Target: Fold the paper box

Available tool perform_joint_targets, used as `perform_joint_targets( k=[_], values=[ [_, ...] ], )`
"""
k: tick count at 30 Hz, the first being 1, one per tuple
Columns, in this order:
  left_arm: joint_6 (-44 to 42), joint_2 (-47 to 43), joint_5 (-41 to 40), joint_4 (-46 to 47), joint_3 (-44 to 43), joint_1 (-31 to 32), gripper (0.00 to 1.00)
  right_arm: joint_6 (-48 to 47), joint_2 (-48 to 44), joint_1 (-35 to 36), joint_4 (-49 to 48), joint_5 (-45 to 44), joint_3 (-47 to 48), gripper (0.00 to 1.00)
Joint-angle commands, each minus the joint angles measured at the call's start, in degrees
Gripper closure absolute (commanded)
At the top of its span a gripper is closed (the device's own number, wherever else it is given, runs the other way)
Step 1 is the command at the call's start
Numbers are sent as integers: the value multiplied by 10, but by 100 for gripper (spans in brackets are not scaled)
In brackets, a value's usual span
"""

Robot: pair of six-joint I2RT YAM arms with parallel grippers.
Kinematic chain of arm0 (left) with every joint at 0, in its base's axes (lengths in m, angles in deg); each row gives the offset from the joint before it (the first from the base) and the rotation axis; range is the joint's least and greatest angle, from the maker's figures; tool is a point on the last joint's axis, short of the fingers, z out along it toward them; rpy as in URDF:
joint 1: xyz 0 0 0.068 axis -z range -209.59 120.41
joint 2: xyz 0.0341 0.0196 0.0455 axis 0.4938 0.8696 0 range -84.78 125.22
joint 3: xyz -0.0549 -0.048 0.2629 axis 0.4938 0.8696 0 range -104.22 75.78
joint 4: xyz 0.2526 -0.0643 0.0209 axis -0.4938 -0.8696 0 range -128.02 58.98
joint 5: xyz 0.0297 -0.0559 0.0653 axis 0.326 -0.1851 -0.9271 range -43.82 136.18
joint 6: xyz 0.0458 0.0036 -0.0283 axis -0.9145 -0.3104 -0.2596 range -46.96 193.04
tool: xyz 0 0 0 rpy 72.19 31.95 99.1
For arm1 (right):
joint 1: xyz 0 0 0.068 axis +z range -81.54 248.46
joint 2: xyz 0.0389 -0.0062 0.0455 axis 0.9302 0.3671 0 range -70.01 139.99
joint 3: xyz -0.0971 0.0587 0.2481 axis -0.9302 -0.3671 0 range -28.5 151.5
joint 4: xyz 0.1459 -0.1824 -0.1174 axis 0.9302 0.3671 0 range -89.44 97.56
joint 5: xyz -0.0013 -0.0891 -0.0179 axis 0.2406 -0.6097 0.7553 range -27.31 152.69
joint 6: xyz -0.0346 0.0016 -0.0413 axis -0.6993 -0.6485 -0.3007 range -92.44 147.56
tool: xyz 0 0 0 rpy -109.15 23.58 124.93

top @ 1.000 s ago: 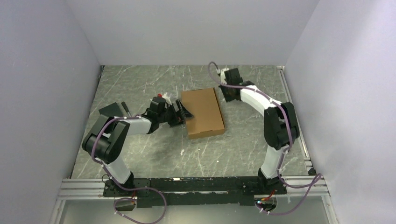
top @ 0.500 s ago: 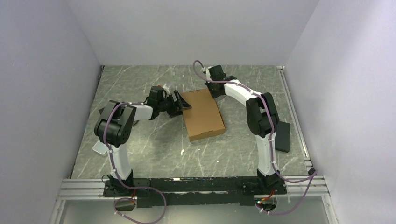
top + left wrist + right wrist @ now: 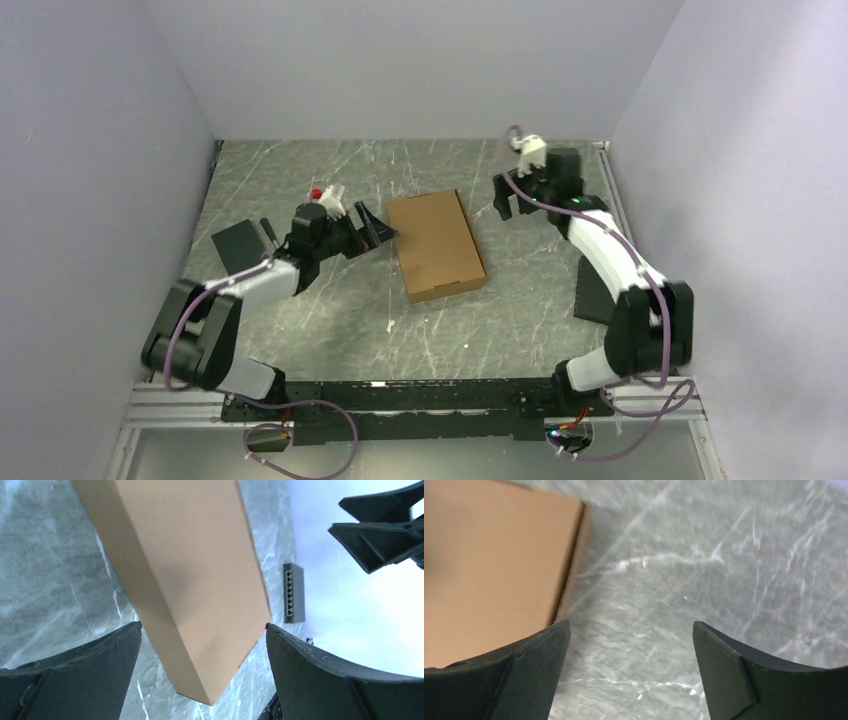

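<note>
The paper box (image 3: pixel 437 243) lies shut as a shallow brown cardboard box in the middle of the table. My left gripper (image 3: pixel 375 228) is at its left edge with the jaws wide open. In the left wrist view a corner of the paper box (image 3: pixel 190 565) points between the two fingers of the left gripper (image 3: pixel 202 630), and neither finger touches it. My right gripper (image 3: pixel 502 198) hangs open just right of the box's far right corner. In the right wrist view only bare table shows inside the right gripper (image 3: pixel 631 627), and the paper box (image 3: pixel 489 570) sits off to the left.
A black pad (image 3: pixel 238 243) lies at the left behind the left arm, and another black pad (image 3: pixel 597 290) lies at the right under the right arm. White walls close the table in on three sides. The right pad sits near the right wall.
The right gripper has opened and swung right, away from the box's far edge. The left arm has drawn back a little to the left, its jaws still wide.
</note>
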Motion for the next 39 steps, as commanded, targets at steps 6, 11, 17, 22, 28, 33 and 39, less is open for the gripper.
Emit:
perform_joint_targets(
  k=[6,11,17,22,28,33,39],
  values=[
    [84,-106,-21,161,161,-6,0,207,-7,-80,-215,448,-112,0],
    [102,-113,-11,183,192,-6,2,223,83,-73,-182,433,-71,0],
    [106,-64,2,192,182,1,3,215,153,-48,-140,421,-38,4],
    [120,8,-6,188,140,20,3,222,178,-35,-127,416,-31,21],
    [139,83,3,213,101,29,2,227,206,-46,-110,412,-35,49],
    [153,124,8,241,86,29,1,235,232,-67,-105,422,-39,66],
    [178,168,15,299,83,29,0,242,255,-86,-99,436,-40,73]
  ],
)
